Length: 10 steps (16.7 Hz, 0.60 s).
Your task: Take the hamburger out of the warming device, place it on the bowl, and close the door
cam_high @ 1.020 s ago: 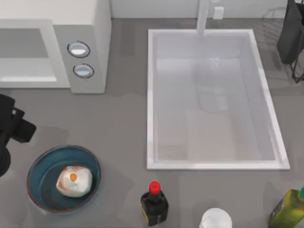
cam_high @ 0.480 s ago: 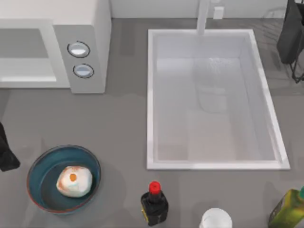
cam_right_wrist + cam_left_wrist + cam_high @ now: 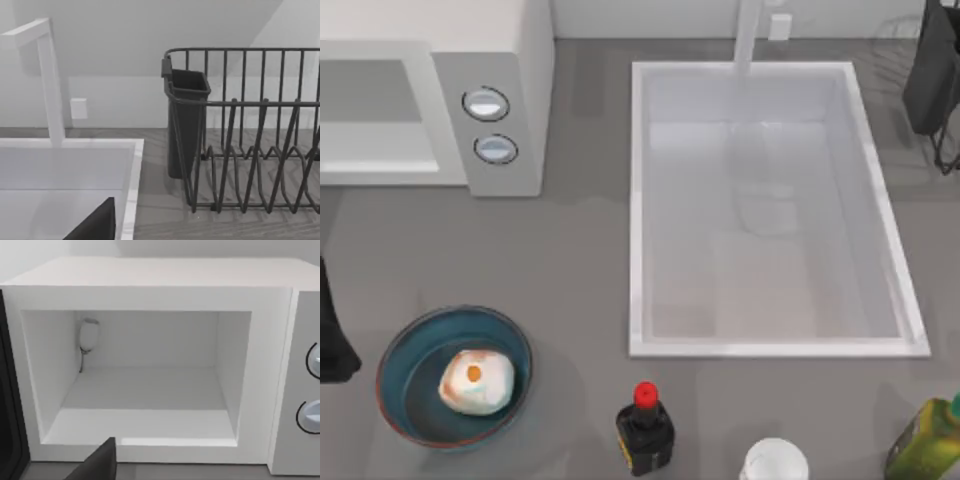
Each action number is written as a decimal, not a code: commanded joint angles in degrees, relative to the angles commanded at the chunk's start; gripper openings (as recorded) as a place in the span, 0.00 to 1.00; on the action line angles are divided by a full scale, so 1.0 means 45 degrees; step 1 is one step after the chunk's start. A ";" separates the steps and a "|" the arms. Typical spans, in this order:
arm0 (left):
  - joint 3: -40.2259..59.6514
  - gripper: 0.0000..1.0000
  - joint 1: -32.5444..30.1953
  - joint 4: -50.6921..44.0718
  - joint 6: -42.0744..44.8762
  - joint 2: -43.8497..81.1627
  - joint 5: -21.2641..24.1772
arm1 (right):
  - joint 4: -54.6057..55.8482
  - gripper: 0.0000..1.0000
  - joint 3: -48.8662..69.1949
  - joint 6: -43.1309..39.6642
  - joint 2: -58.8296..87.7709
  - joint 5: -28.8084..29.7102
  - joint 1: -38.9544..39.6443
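The left arm (image 3: 332, 330) shows as a dark shape at the left edge of the top view, just beside the bowl (image 3: 400, 345). Only one dark finger (image 3: 97, 465) is seen in the left wrist view, so I cannot tell if the left gripper is apart or together, and it seems to carry nothing. This wrist camera looks straight into the microwave (image 3: 150, 275). Its cavity (image 3: 145, 395) has nothing inside, and the door (image 3: 10, 405) stands open as a dark panel at the side of the opening. The hamburger (image 3: 476, 381) lies inside the bowl, near the front left of the table. I judge that two parts of the task are done: the hamburger is out and it is on the bowl. What is left is to close the door. For this the left arm needs to get behind the open door and swing it across the opening. The table between the bowl and the microwave front is bare, so there is open room there, but the bowl rim is close to the arm and could be pushed. The sink (image 3: 638, 210) and the dark bottle (image 3: 644, 432) are well apart from this path. The right arm (image 3: 932, 75) is parked at the far right, near the dish rack (image 3: 250, 135); its fingers I cannot judge.
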 joint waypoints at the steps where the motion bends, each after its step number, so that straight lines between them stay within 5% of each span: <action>1: 0.0000 1.00 0.0000 0.0000 0.0000 0.0000 0.0000 | 0.0000 1.00 0.0000 0.0000 0.0000 0.0000 0.0000; 3: 0.0000 1.00 0.0000 0.0000 0.0000 0.0000 0.0000 | 0.0000 1.00 0.0000 0.0000 0.0000 0.0000 0.0000; 10: 0.0000 0.47 0.0000 0.0000 0.0000 0.0000 0.0000 | 0.0000 1.00 0.0000 0.0000 0.0000 0.0000 0.0000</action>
